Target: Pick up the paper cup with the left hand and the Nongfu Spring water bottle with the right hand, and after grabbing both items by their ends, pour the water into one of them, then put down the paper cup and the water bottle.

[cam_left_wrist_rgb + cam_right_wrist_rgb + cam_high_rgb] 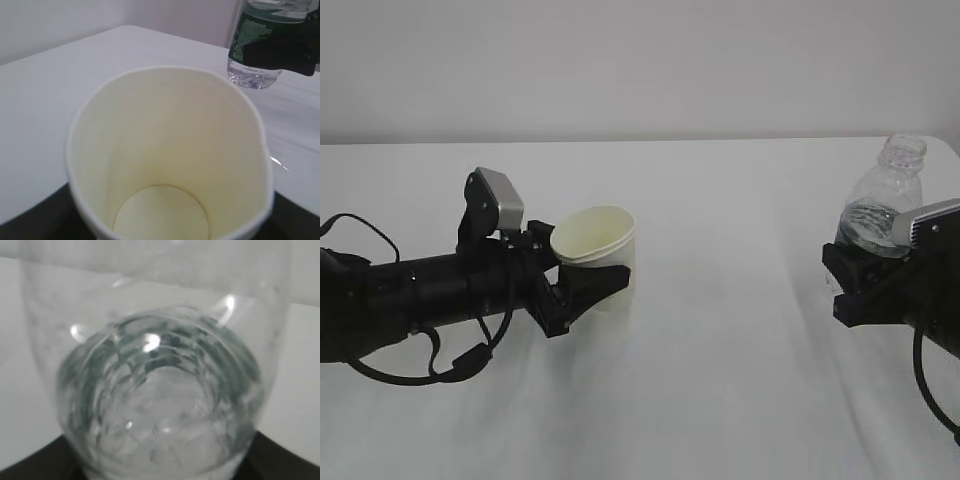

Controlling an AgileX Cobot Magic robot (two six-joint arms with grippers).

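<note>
Both grasps: look done; pouring and setting down are left.
Left gripper (582,287): clamped on the lower half of the paper cup (597,252), which tips slightly toward the arm, apparently clear of the table (720,380).
Right gripper (855,285): closed around the middle of the Nongfu Spring water bottle (882,205), neck upright above the jaws.
Gap: cup and bottle well apart.
Left wrist view: cup interior (167,165) dry; green label (255,35) readable.
Right wrist view: water inside the bottle (155,405), looking down its body.

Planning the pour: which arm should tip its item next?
Right, probably. Its claw holds the water bottle, which has water in it; the left claw holds the paper cup, empty, mouth up, ready to receive.
</note>
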